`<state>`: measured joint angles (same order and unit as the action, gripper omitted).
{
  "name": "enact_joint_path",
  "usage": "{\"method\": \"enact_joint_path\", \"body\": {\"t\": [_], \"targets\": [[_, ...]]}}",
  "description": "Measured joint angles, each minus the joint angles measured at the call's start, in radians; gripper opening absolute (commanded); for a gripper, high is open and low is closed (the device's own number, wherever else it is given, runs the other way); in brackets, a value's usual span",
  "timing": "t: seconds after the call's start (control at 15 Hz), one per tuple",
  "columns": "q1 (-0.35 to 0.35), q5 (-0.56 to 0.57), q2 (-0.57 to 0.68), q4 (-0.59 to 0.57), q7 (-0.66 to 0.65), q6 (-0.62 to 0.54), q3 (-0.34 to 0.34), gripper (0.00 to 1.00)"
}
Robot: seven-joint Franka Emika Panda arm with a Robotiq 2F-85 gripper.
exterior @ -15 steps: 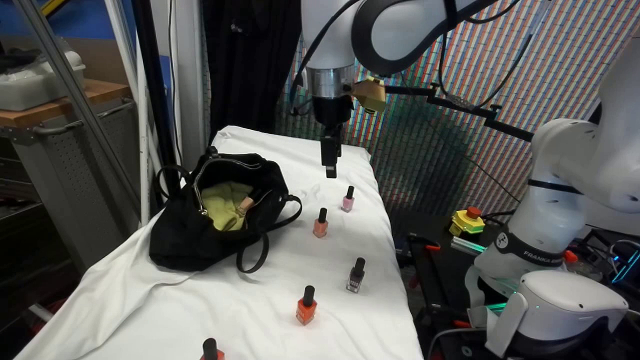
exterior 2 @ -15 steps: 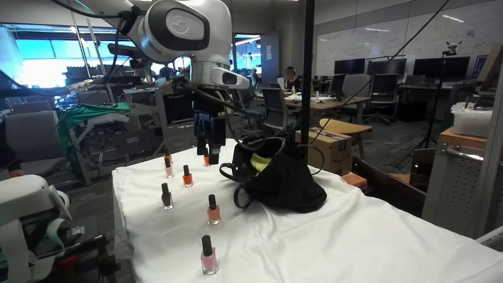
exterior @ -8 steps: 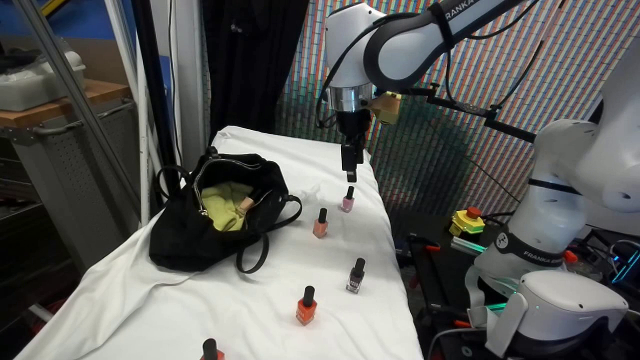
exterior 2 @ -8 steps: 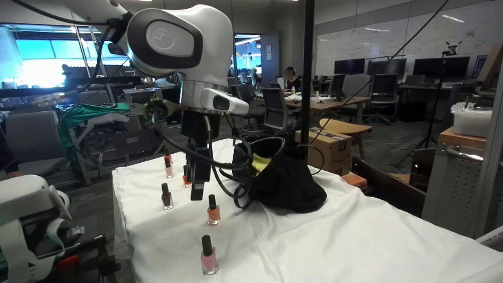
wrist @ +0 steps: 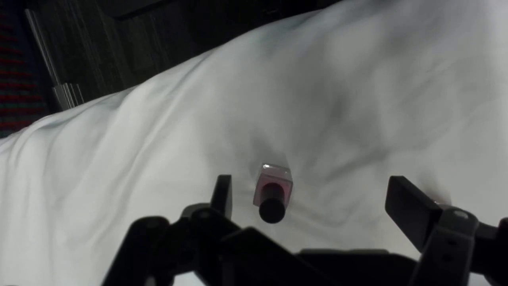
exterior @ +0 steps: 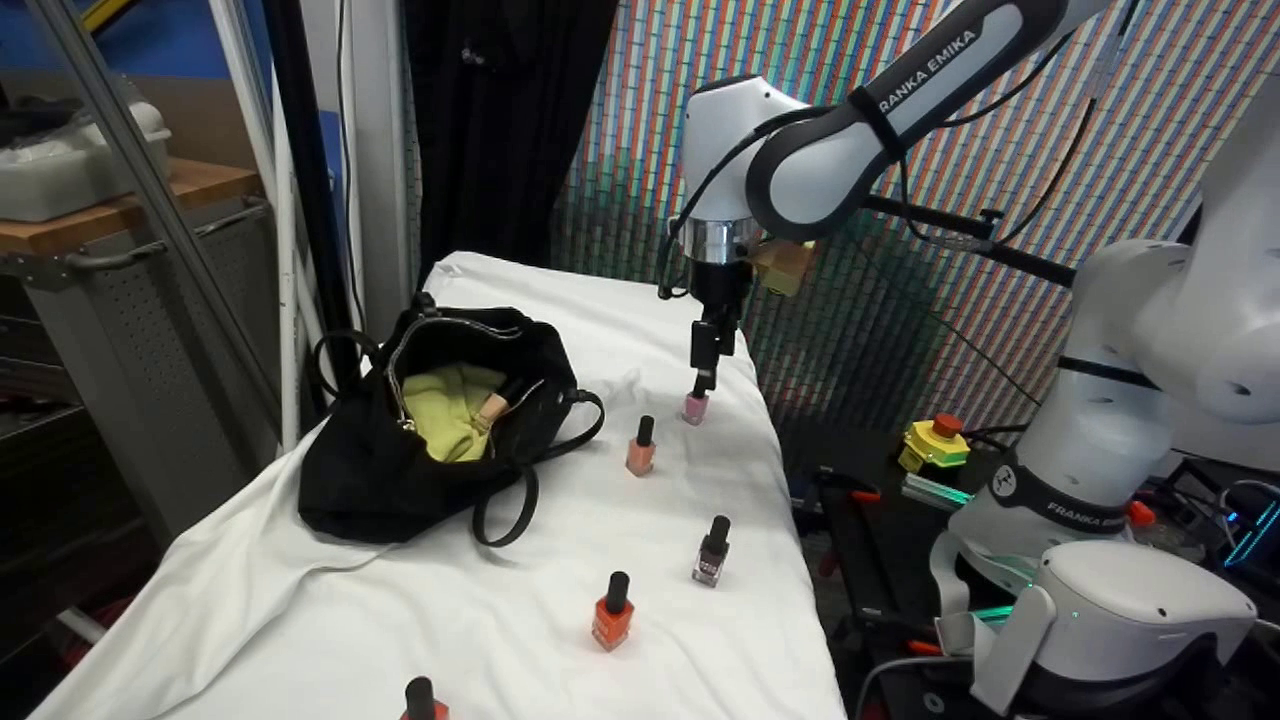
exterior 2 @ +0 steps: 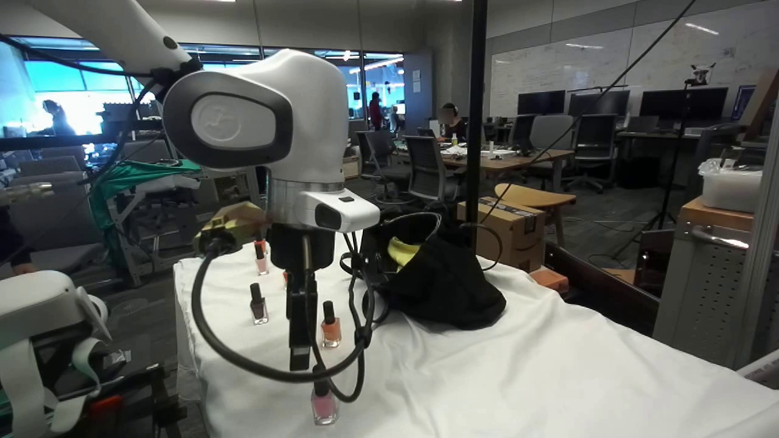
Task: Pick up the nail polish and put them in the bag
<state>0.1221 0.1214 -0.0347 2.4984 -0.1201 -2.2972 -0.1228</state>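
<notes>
White-draped worktop (exterior: 480, 600): creased cloth, its far edge by a dark curtain (exterior: 500, 130); the robot base (exterior: 1140, 620) stands off one long edge.
Fingers (wrist: 223, 194): spread wide, gripping nothing; the pink nail polish (wrist: 274, 184) stands upright below, between them in the wrist view, nearer the finger on the wrist view's left.
Gripper (wrist: 309, 198): still above the cap, as far as the exterior views tell; the step looks like lining up a grasp.
Good grasp: shift slightly toward that left finger to centre the bottle, lower straight until the tips flank it, then squeeze gently; one-sided contact could tip it.
Coral nail polish (exterior: 641, 458): upright nearby, farther in from the base-side edge; the right finger may pass close, so lower with care.
Dark nail polish (exterior: 711, 562): near the base-side edge; pale lettering, too small to read.
Orange nail polish (exterior: 612, 622): toward the end opposite the curtain; faint marks, illegible.
Bag (exterior: 350, 480): along the opposite long edge, mouth upward; a beige, black-capped item (exterior: 492, 410) inside, perhaps a bottle.
Arm (exterior: 925, 75): "RANKA EMIKA" legible; the band (exterior: 1075, 507) low on the robot reads "FRANKA E", the rest unclear.
</notes>
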Motion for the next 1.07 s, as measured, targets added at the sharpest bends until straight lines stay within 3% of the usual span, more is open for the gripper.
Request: {"method": "enact_joint_path", "body": {"t": [0.73,1.07], "targets": [[0.025,-0.060,0.140,0.063,-0.029,-0.334,-0.020,1.00],[0.028,-0.098,0.193,0.063,-0.029,-0.403,-0.024,1.00]]}}
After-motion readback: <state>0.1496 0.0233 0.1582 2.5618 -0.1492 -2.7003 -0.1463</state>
